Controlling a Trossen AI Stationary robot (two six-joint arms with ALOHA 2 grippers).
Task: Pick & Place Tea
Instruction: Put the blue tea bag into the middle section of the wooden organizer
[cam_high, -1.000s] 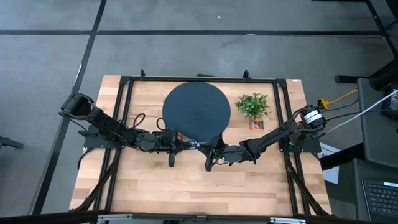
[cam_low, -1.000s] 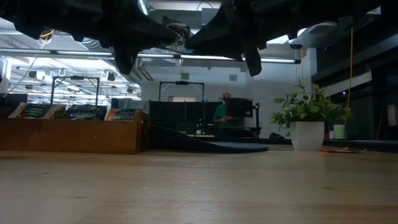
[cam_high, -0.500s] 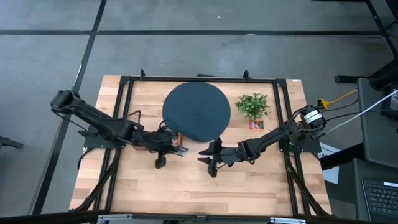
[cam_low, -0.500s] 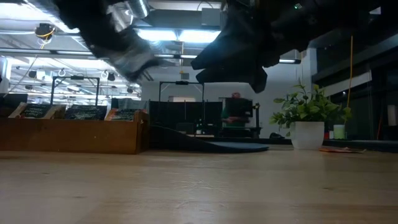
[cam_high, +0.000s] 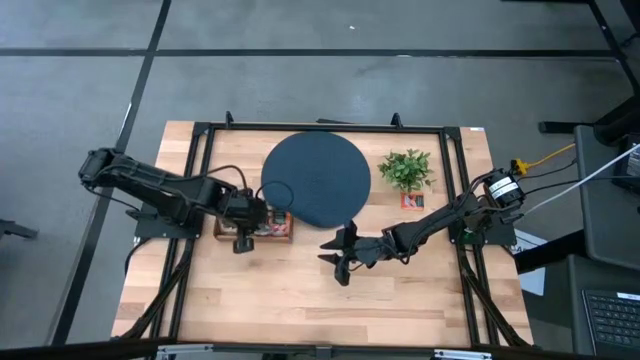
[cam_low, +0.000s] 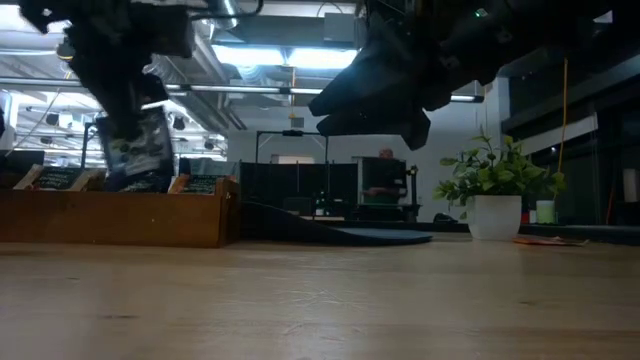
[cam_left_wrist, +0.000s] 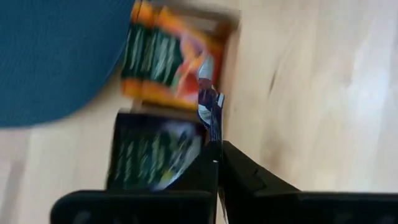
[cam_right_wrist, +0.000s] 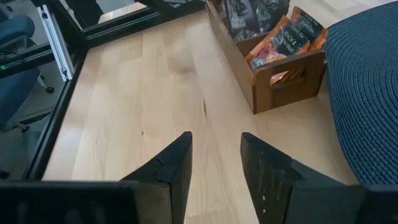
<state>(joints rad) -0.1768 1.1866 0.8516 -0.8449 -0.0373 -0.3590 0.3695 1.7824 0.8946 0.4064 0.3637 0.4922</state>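
Observation:
My left gripper (cam_high: 243, 240) is shut on a pale-and-dark tea sachet (cam_low: 141, 160) and hangs over the wooden box (cam_high: 254, 226) left of the round dark disc (cam_high: 315, 180). The box holds orange-red sachets (cam_left_wrist: 166, 62) and dark sachets (cam_left_wrist: 152, 152) standing on edge. My right gripper (cam_high: 335, 262) is open and empty, above bare table near the disc's near edge. Its fingers point toward the box (cam_right_wrist: 273, 59). My left gripper pinches the sachet between its two fingers (cam_left_wrist: 211, 163), at the sachet's upper edge (cam_left_wrist: 211, 134). The fingers come from above, pointing down. The sachet hangs upright below them (cam_low: 143, 170), edge-on in the wrist view, over the box, by its long near side.
A small potted plant (cam_high: 406, 168) stands right of the disc, with one red sachet (cam_high: 411, 201) flat on the table beside it. A black frame (cam_high: 200, 135) runs round the table. Bare wood lies along the near side (cam_high: 320, 310).
My left gripper has gone toward the table's left edge with the sachet, from near the disc's near edge to over the wooden box. My right gripper shifted a little toward the near-left early on, then kept still.

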